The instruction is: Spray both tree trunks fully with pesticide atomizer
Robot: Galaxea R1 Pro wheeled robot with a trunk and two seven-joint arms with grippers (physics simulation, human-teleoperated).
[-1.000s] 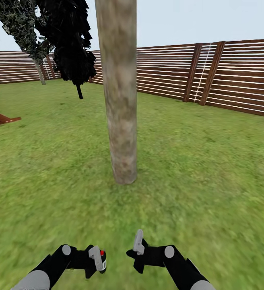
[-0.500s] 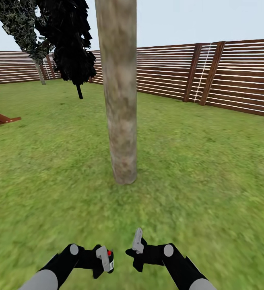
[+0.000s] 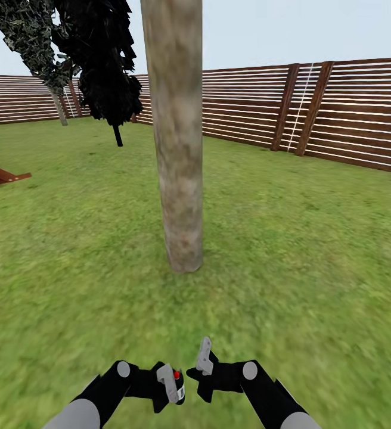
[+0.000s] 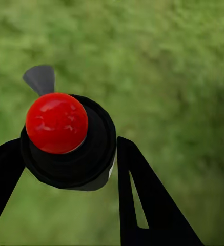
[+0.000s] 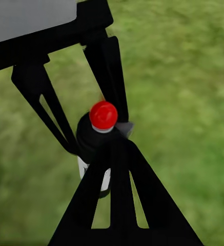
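Head view shows the left claw point(image 3: 170, 384) clamped on the pesticide atomizer point(image 3: 175, 382), facing the tree trunk point(image 3: 177, 137) for spraying, beside the right claw point(image 3: 202, 364), whose state I cannot tell.

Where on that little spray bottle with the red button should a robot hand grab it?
Probably around the dark body below the red cap, from the sides. The atomizer already sits that way between the left gripper fingers, one on each side. That leaves the red button on top and the grey nozzle free, so the right gripper beside it could press down.
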